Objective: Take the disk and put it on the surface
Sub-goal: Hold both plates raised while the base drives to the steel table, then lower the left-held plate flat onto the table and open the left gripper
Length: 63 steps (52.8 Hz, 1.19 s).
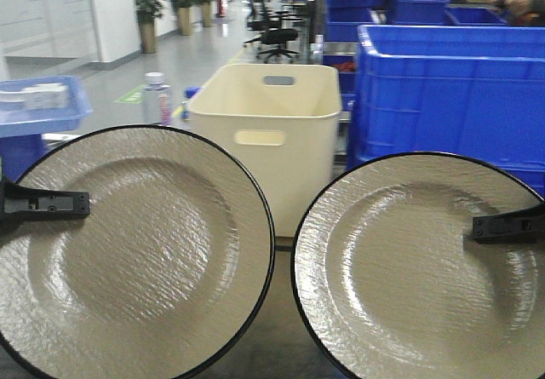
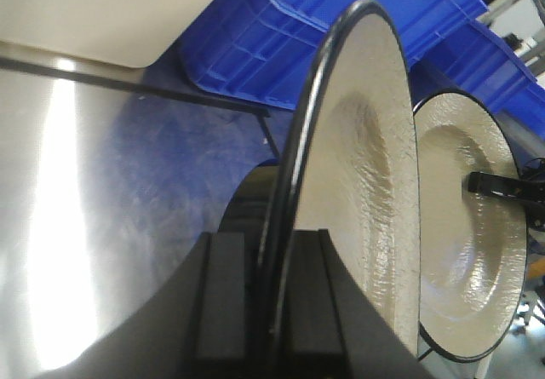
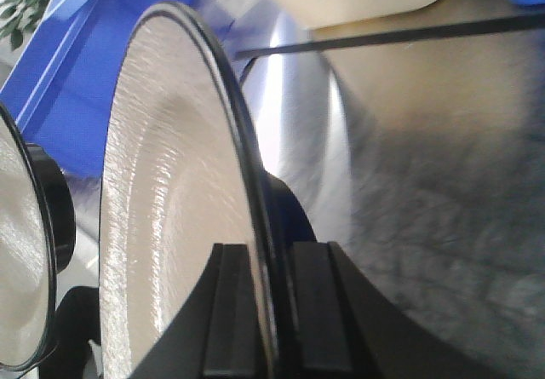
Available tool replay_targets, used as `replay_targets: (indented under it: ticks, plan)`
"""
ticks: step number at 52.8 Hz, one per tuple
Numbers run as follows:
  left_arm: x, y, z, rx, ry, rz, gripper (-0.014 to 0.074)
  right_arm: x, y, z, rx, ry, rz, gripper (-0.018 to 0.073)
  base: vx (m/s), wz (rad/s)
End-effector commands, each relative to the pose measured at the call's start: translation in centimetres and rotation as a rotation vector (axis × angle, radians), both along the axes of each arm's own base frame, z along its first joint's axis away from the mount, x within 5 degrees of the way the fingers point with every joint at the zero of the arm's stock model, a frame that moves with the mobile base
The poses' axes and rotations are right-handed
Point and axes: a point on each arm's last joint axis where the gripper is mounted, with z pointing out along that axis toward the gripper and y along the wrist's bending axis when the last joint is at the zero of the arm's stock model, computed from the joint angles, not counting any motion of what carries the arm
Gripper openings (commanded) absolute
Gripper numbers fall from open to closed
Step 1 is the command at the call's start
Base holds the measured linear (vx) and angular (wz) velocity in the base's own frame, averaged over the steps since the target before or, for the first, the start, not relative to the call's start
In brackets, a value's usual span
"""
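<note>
Plates, two: left plate (image 1: 136, 260), right plate (image 1: 409, 268), filling the lower frame.
Left gripper (image 1: 49, 202) pinches the first's rim; right gripper (image 1: 504, 226) pinches the second's.

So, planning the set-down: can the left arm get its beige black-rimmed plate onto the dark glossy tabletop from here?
Probably yes. The left fingers grip the beige black-rimmed plate by its rim, the visible dark glossy tabletop below looks bare, and the right arm's matching plate hangs apart beside it.
</note>
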Motion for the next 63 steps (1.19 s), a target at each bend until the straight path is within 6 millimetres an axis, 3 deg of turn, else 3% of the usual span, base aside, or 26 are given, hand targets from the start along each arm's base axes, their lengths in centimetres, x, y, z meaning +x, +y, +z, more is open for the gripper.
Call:
replay_targets:
  ticks: [1,22,63]
  plan:
    - [-0.89,-0.53,2.92,-0.138,-0.083,0.005,-0.0005,-0.61,0.53,2.57,0.106,-0.098,-0.014,-0.0009,0.22,-0.49]
    - [-0.89,-0.53,2.92,-0.138,-0.083,0.005,-0.0005,-0.61,0.53,2.57,0.106,-0.098,-0.014,-0.0009,0.13,-0.29]
    - [-0.89,-0.53,2.93,-0.139,-0.083,0.005,-0.0005,-0.35,0.39,2.83,0.127,-0.120,-0.047,-0.0009,0.01,-0.03]
